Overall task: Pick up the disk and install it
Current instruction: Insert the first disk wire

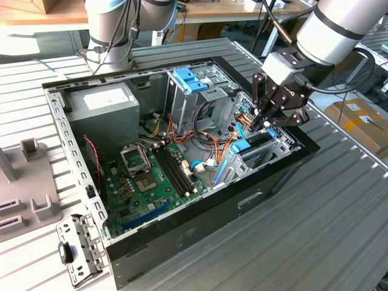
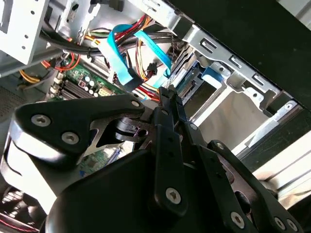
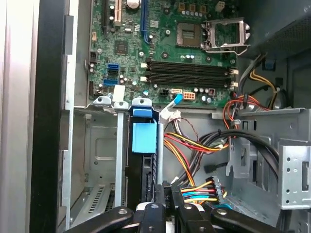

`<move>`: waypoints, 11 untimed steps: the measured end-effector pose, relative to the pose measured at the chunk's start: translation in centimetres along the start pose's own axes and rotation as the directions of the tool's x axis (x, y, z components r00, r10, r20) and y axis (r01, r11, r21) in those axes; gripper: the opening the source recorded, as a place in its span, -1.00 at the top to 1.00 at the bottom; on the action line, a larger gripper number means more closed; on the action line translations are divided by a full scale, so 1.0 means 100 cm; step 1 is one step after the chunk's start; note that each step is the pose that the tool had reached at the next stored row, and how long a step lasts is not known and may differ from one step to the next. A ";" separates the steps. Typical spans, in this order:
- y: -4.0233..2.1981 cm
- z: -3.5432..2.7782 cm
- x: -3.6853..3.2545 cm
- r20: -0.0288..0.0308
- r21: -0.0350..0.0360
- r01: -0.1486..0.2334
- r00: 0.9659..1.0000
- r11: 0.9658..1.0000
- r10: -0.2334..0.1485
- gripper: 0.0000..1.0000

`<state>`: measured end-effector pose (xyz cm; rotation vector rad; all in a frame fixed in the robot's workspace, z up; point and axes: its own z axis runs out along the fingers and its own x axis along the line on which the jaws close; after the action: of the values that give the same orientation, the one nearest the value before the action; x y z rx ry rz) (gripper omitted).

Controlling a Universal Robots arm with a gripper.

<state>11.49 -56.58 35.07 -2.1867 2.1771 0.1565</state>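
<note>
The fingers (image 3: 163, 194), drawn together with almost no gap, grip the upper edge of the disk (image 3: 145, 145), which stands on edge in the drive bay (image 3: 99, 160) of the open computer case (image 1: 182, 233). The gripper (image 1: 265, 118) hangs over that bay at the exterior view's right, beside the drive cage (image 1: 197, 97) and its cables (image 3: 194, 145). Judged step: installation, the disk partly seated. Seating it fully would call for a straight push along the bay rails, clear of the cables. The case rests on the bench (image 1: 339, 242)
</note>
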 end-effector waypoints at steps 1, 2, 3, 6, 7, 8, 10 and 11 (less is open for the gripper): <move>-0.0061 -0.0002 0.0034 0.000 0.001 -0.008 1.000 1.000 0.008 0.66; -0.0061 -0.0008 0.0094 0.000 0.001 -0.008 1.000 1.000 0.008 0.66; -0.0069 0.0001 0.0126 0.000 0.001 -0.008 1.000 1.000 0.008 0.66; -0.0076 0.0038 0.0138 0.000 0.001 -0.008 1.000 1.000 0.008 0.66; -0.0076 0.0043 0.0140 0.000 0.001 -0.008 1.000 1.000 0.008 0.66; -0.0077 0.0047 0.0143 0.000 0.001 -0.008 1.000 1.000 0.008 0.66; -0.0077 0.0053 0.0148 0.000 0.001 -0.008 1.000 1.000 0.008 0.66; -0.0077 0.0057 0.0149 0.000 0.001 -0.008 1.000 1.000 0.008 0.66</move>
<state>12.24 -58.00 34.32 -2.1780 2.1856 0.1559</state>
